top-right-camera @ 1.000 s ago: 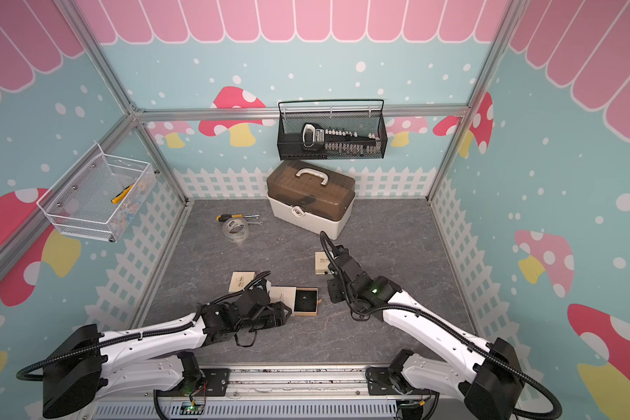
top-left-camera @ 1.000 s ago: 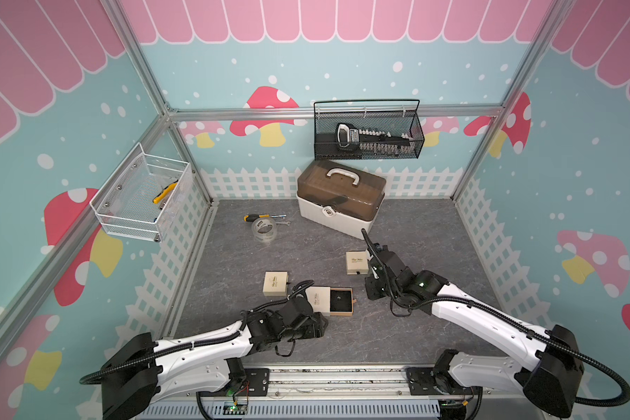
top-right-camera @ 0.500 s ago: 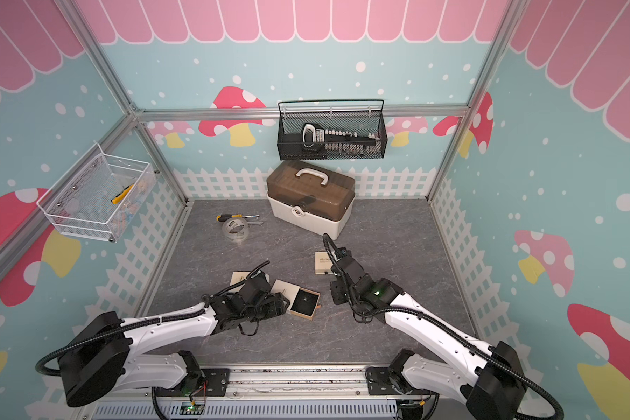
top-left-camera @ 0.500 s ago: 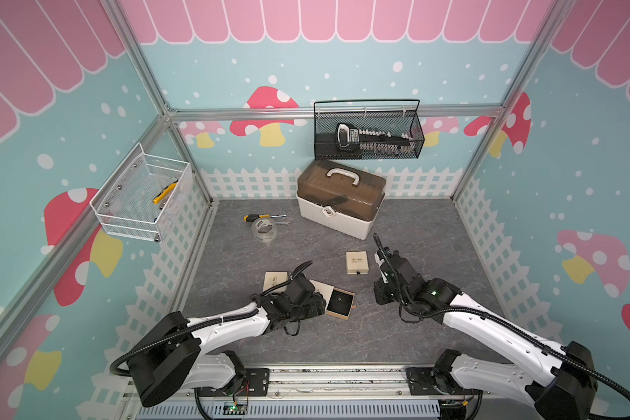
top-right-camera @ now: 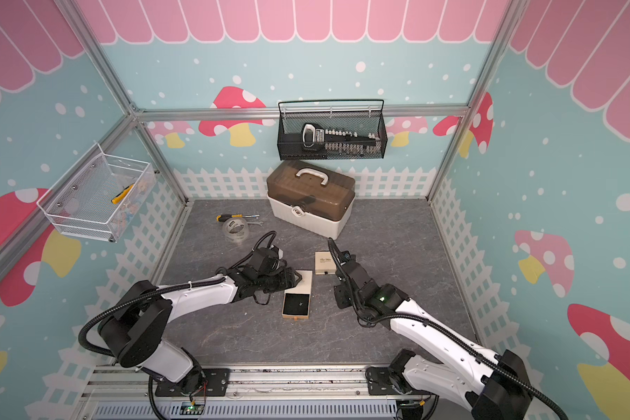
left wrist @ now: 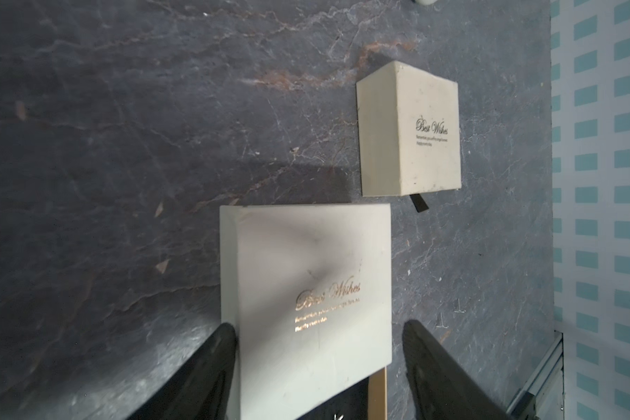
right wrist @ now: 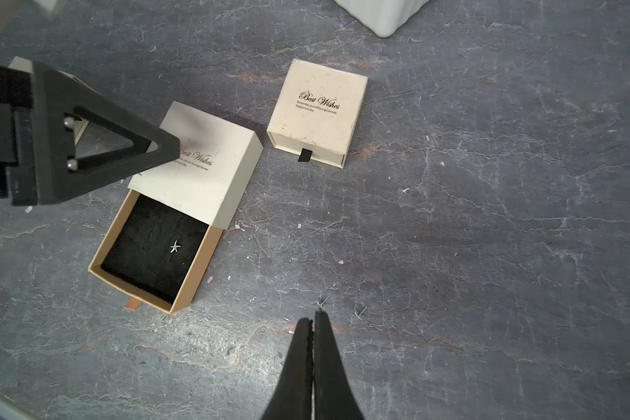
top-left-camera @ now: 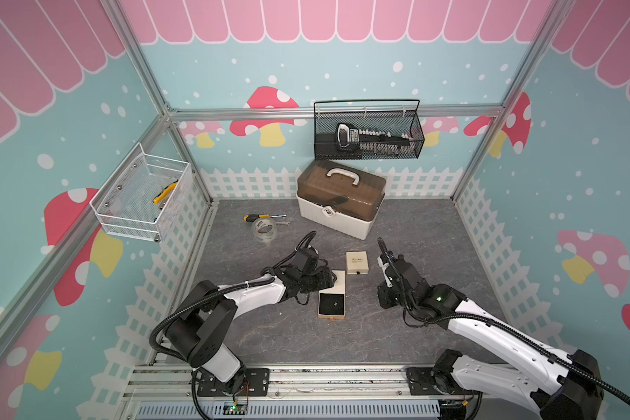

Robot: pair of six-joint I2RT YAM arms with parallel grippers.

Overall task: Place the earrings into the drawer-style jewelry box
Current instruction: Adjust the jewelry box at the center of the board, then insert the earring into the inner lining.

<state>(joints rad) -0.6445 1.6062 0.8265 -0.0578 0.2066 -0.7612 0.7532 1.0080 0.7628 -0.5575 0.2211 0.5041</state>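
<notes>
1. Drawer-style jewelry box (right wrist: 211, 189): cream sleeve, gold script; tan drawer, black lining.
2. Earring (right wrist: 175, 247): silvery star.
3. Tabletop (right wrist: 488, 218): dark grey, pale veins.
4. Smaller box (top-left-camera: 357, 262), 1 o'clock of first: cream, black script.

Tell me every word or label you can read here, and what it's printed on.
"Best Wishes": top of the closed box.
"Remember, you are my angel forever." "Happy every day.": small print under it, barely legible.
"Best Wishes": gold, on the cover of the open box; its small print is blurred.
Print on the tape roll and on the tool in the basket: too small to read.
</notes>
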